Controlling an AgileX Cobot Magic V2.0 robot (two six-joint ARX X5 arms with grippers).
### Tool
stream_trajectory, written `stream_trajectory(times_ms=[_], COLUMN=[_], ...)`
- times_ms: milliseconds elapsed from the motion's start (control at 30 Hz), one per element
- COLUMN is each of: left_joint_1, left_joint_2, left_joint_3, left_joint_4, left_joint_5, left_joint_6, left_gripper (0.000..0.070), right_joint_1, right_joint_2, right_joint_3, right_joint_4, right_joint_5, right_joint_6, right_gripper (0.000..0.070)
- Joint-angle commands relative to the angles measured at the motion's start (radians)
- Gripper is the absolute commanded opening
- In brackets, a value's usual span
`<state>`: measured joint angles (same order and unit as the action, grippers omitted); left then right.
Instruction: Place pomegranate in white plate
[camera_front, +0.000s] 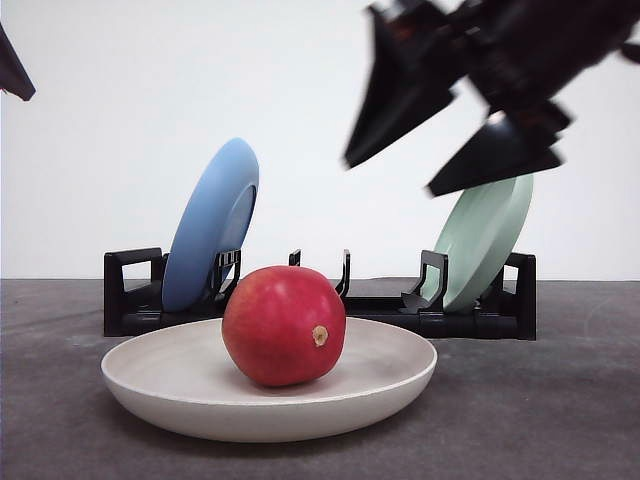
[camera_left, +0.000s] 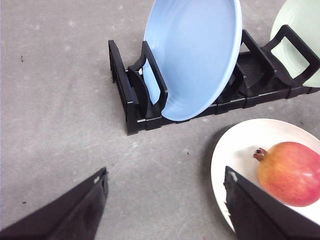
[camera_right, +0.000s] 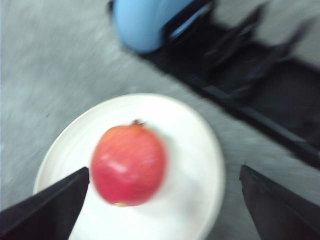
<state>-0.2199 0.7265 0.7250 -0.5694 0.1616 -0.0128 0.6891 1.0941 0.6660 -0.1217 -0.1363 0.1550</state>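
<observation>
Grey tabletop (camera_front: 560, 420): one pomegranate (camera_front: 284, 325) on one white plate (camera_front: 180, 385).

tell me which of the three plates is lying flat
The white plate, flat on the table holding the pomegranate; the blue plate and green plate stand in the rack.

The right end effector (camera_front: 455, 160) hangs high on the right with its dark fingers (camera_front: 395, 110) spread wide and empty, pointing down-left, while the left end effector (camera_left: 165, 210) also stands spread, holding nothing.
</observation>
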Motion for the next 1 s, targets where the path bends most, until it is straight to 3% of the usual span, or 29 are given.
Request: stream_trajectory(times_ms=[0, 467, 767, 800, 833, 867, 900, 967], left_joint_1=[-0.002, -0.002, -0.002, -0.002, -0.002, -0.002, -0.002, -0.002], left_joint_2=[0.006, 0.006, 0.005, 0.005, 0.005, 0.005, 0.005, 0.005], left_joint_3=[0.003, 0.003, 0.003, 0.003, 0.003, 0.003, 0.003, 0.003], left_joint_4=[0.008, 0.008, -0.002, -0.006, -0.008, -0.009, -0.009, -0.016], left_joint_5=[0.005, 0.005, 0.005, 0.005, 0.005, 0.005, 0.005, 0.005], left_joint_6=[0.000, -0.005, -0.070, -0.071, -0.071, -0.072, -0.074, -0.077], left_gripper=[0.0435, 0.0435, 0.0431, 0.0378, 0.0289, 0.0087, 0.0009, 0.0014], right_joint_1=[-0.023, -0.303, -0.376, -0.376, -0.376, -0.376, -0.376, -0.376], right_joint_2=[-0.025, -0.231, -0.266, -0.266, -0.266, -0.266, -0.266, -0.266], right_joint_3=[-0.020, -0.137, -0.151, -0.151, -0.151, -0.151, -0.151, -0.151], right_joint_4=[-0.003, -0.142, -0.156, -0.159, -0.162, -0.167, -0.168, -0.163], right_joint_5=[-0.006, -0.026, 0.056, 0.062, 0.067, 0.068, 0.075, 0.085], right_joint_6=[0.012, 0.007, -0.008, -0.009, -0.006, -0.013, -0.021, -0.028], right_gripper=[0.0592, 0.0590, 0.0579, 0.0473, 0.0316, 0.0095, 0.0014, 0.0034])
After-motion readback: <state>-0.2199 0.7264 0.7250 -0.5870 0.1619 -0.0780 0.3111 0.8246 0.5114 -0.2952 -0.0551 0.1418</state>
